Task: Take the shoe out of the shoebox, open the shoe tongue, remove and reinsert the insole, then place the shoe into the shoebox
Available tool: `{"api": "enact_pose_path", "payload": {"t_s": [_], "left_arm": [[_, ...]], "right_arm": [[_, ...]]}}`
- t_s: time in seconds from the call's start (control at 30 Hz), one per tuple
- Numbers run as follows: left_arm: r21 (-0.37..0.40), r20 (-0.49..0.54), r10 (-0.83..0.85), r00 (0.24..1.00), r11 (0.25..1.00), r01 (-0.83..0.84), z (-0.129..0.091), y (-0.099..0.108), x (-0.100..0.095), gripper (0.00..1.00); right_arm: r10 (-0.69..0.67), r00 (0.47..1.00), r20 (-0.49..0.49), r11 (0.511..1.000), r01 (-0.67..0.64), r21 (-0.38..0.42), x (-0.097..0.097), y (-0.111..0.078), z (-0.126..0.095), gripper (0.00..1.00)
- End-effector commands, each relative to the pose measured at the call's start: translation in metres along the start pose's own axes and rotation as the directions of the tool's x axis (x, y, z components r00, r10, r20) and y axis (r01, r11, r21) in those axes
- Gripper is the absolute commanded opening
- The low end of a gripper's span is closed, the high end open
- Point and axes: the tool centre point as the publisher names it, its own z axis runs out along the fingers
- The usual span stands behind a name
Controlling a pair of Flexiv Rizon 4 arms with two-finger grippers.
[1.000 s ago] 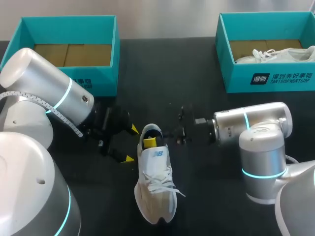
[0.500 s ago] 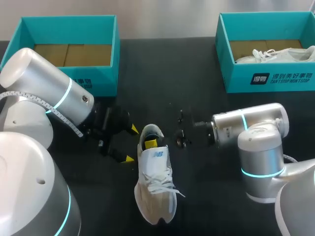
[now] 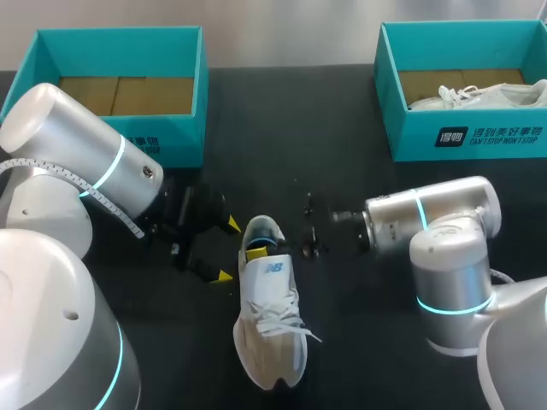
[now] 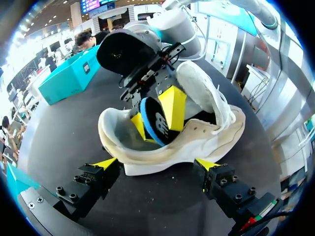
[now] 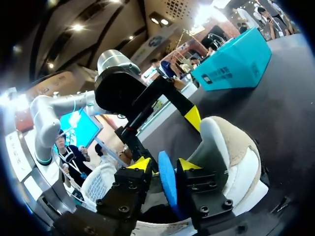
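— What can't be made out?
— The blue foam insole is half sunk inside the white mesh sneaker. From overhead, the other white shoe, at two o'clock, is cut by the edge.

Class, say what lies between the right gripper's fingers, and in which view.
The blue insole, on edge in the shoe heel, is clamped between the right gripper fingers. The right wrist view shows it.

A flat black matte table is being shown across nearly the whole head view, from the lower edge up to its far edge near the top of the frame. Its dark surface is being lit softly and evenly, and a dull sheen is being given back in the wrist views.
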Motion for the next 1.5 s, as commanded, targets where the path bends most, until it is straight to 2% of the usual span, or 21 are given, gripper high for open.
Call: {"api": "enact_pose_path", "payload": {"t_s": [0.03,0.77,1.27,1.5], "left_arm": [[-0.001,0.005,0.002,1.0,1.0,-0.002,-0.002,0.001,0.001,1.0],[-0.003,0.003,0.001,1.0,1.0,-0.001,-0.008,0.007,0.005,1.0],[-0.008,0.019,0.01,1.0,1.0,-0.01,-0.015,0.004,0.006,1.0],[-0.013,0.03,0.009,1.0,1.0,-0.009,-0.023,0.007,0.006,1.0]], "right_arm": [[-0.01,1.0,0.017,0.999,0.009,0.033,0.007,0.01,-0.005,1.0],[-0.059,0.995,0.082,0.992,0.049,0.119,0.03,0.02,-0.015,1.0],[-0.065,0.983,0.17,0.985,0.036,0.168,0.032,0.027,-0.031,1.0],[-0.068,0.97,0.235,0.982,0.024,0.186,0.032,0.034,-0.047,1.0]]}}
